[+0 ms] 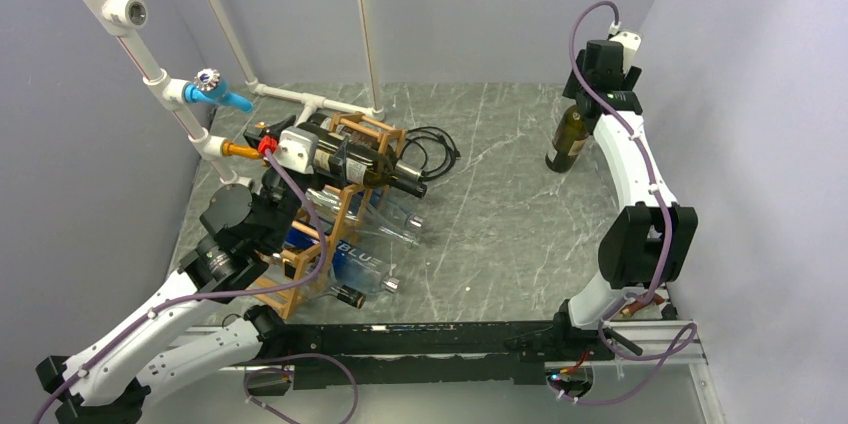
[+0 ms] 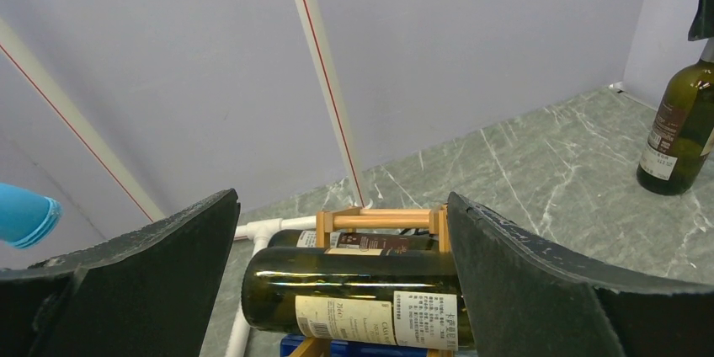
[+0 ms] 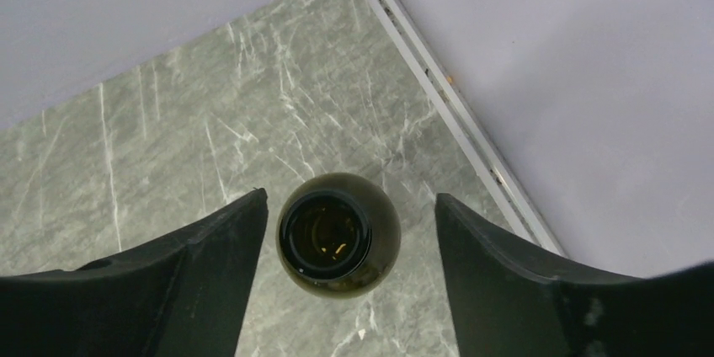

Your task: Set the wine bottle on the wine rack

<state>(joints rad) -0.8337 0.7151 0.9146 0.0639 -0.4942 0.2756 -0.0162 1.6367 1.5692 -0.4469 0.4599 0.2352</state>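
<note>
Grasp step: right pincer (image 3: 349, 197), released, straddles upright wine bottle (image 3: 338, 233); next likely needs clenching, then carrying to wine rack (image 1: 372, 128).

We found bare tabletop (image 1: 500, 234) between the wine rack (image 1: 345, 199) and the upright wine bottle (image 1: 569, 139). The rack's right side was crowded: bottle necks (image 1: 405, 185) jutted toward the middle, and a black cable (image 1: 437, 149) lay coiled just behind. White pipes (image 1: 160, 79) rose close along its left and back. A dark bottle (image 2: 362, 294) filled the top row beneath the spread left gripper (image 2: 343, 199); we could not tell which cells were free. The right wall (image 1: 760, 144) stood near the upright bottle, with gaps either side inside the parted right gripper (image 3: 351, 205).
</note>
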